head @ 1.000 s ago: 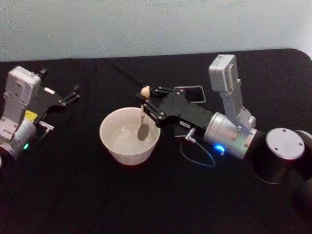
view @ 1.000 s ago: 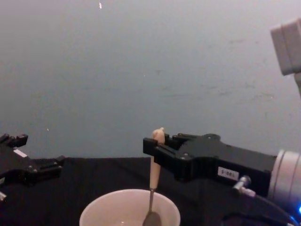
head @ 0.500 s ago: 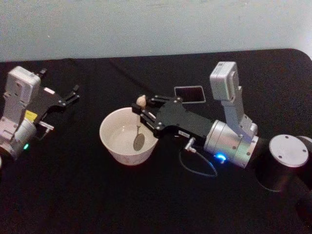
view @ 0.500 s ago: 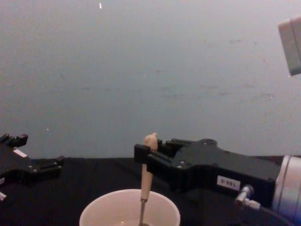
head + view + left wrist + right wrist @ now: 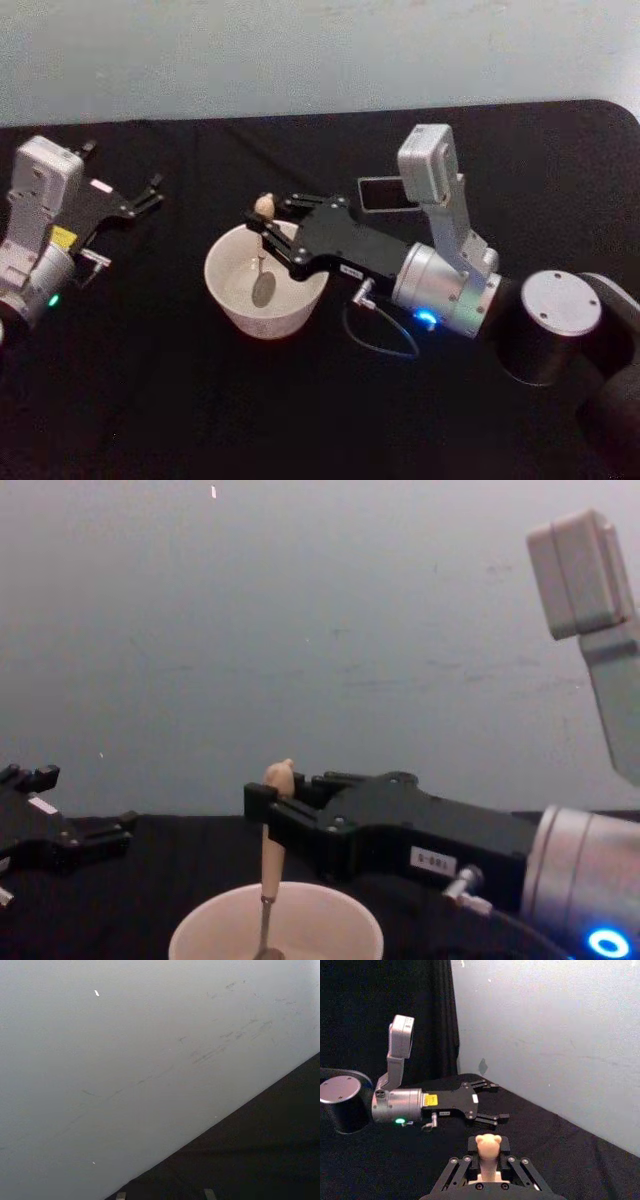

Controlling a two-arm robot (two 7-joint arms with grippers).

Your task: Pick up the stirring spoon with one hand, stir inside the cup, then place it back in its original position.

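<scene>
The cream-white cup (image 5: 218, 262) stands mid-table, its rim also low in the chest view (image 5: 200, 930). The stirring spoon (image 5: 261, 262) hangs upright in it, bear-head knob up and shiny bowl down inside the cup. My right gripper (image 5: 268, 226) is shut on the cream handle (image 5: 270, 835) just under the knob, reaching in from the right above the cup's rim. From the right wrist, the knob (image 5: 488, 1145) pokes up between the fingers. My left gripper (image 5: 152, 192) lies parked at the far left, open, with nothing in it.
A dark square-mouthed holder box (image 5: 388, 192) stands behind the right arm. A thin cable loop (image 5: 380, 338) hangs under the right wrist. The black table runs back to a pale wall (image 5: 150, 1060). The left arm's gripper (image 5: 495, 1101) shows beyond the spoon.
My right gripper has carried the spoon leftward across the cup. The spoon's bowl went from the cup's right side toward its middle-left. The left arm has not moved.
</scene>
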